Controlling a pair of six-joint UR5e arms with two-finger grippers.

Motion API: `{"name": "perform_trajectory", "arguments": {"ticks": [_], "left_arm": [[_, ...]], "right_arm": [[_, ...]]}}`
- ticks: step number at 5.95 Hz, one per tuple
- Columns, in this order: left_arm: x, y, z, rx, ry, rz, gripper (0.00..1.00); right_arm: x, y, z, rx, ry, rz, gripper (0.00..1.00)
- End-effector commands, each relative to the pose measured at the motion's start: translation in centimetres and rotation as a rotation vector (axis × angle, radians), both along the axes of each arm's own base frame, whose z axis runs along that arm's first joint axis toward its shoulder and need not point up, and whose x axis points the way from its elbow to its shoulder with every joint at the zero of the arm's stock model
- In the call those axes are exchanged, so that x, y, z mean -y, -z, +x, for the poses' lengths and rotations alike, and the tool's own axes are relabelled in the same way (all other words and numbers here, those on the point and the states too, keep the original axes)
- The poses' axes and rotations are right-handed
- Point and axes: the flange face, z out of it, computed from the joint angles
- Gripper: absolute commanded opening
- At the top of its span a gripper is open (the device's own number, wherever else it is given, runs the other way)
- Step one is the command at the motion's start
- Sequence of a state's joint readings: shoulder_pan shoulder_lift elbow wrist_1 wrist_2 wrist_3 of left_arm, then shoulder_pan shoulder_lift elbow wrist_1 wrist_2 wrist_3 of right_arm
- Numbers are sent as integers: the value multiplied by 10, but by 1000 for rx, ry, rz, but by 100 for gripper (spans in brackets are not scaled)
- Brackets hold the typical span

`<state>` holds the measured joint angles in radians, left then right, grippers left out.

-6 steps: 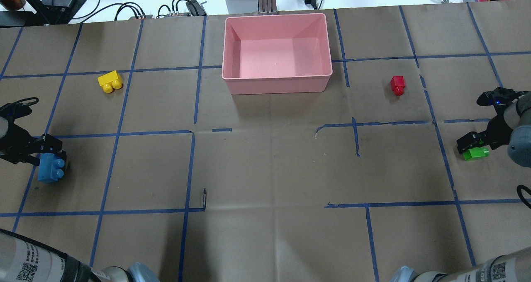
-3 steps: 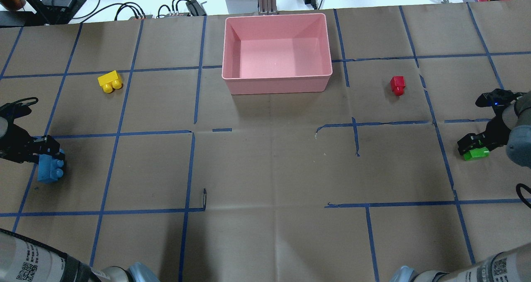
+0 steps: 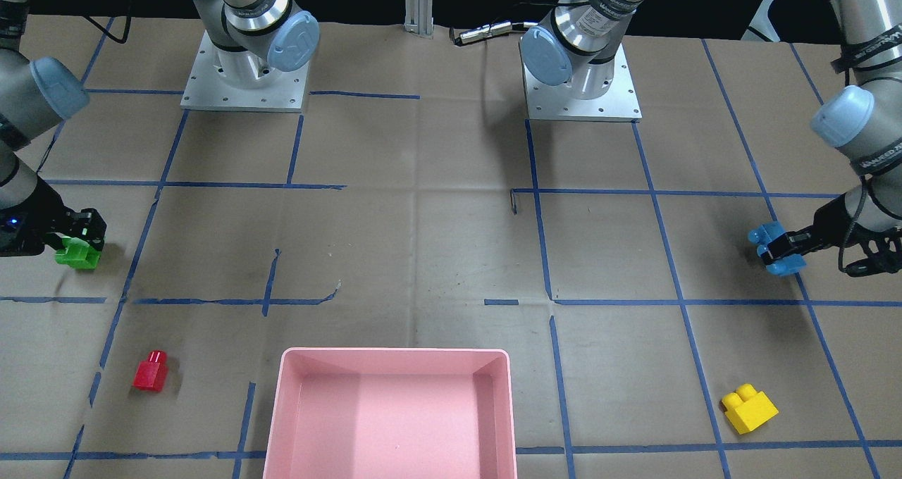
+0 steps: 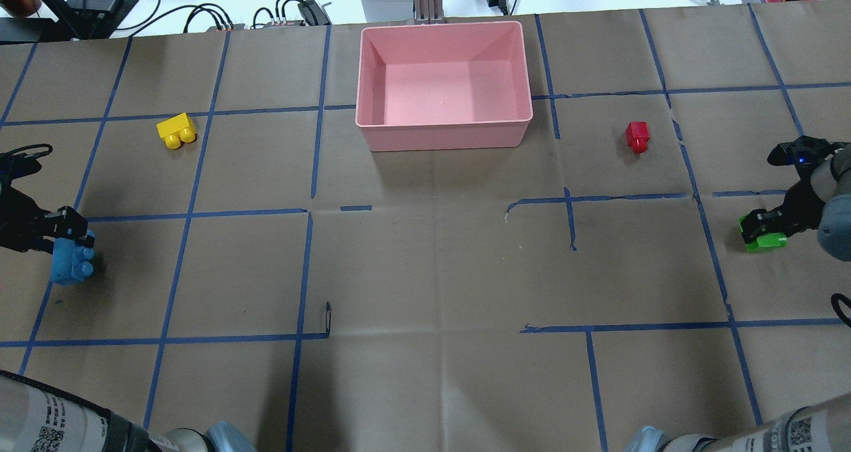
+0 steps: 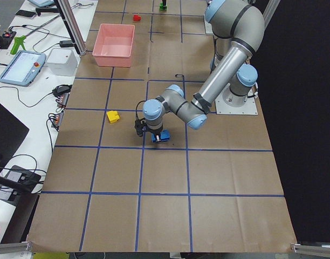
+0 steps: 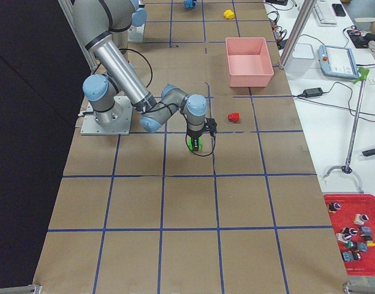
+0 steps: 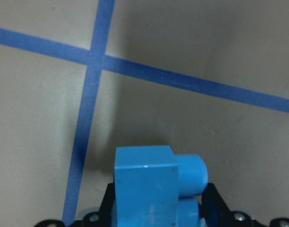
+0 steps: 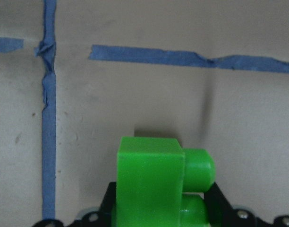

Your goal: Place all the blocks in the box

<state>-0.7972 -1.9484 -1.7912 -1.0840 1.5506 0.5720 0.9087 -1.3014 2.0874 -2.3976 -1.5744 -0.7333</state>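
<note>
Here, left gripper (image 4: 65, 231) clamps light-blue brick (image 4: 72, 264), right gripper (image 4: 758, 228) green brick (image 4: 766, 242); yellow brick (image 4: 176, 131), red brick (image 4: 637, 135) flank pink tray (image 4: 442, 136).

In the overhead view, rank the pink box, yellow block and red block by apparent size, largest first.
1. pink box, by far the largest.
2. yellow block.
3. red block, slightly smaller than yellow.

Silver tubular arms (image 3: 239, 0) with pale-blue joint caps (image 3: 294, 41) and black claws (image 3: 774, 248).

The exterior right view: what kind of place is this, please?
Probably a robot lab: a teach pendant on the side bench, and a paper-covered table marked with a blue tape grid.
</note>
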Motion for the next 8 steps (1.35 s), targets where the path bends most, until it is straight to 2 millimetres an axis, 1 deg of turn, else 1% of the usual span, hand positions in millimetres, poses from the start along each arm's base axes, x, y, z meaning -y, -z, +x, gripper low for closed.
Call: {"name": "perform_trajectory", "arguments": {"ticks": [1,2,3,4,5,6,7,8], "left_arm": [[45,-117,-16,-27,64,45,15],[68,-173,-22,-22,75,72,12],[84,-220,-45,-5,119,54,10],[105,-244,-86,22,181,18,10],[124,-242,-132,12,204,10,10],[146,-233,-177,15,218,16,10],[165,-236,-219,26,221,6,10],[179,-228,-255,28,219,15,10]], "right_arm": [[36,-78,4,-41,-49,-155,8],[76,-125,41,-10,-142,-285,7],[117,-156,108,58,-256,-358,5],[175,-175,193,231,-414,-478,3],[228,-168,270,300,-539,-504,3],[267,-163,341,339,-542,-506,3],[288,-149,407,396,-504,-495,3],[295,-126,447,417,-499,-468,4]]}}
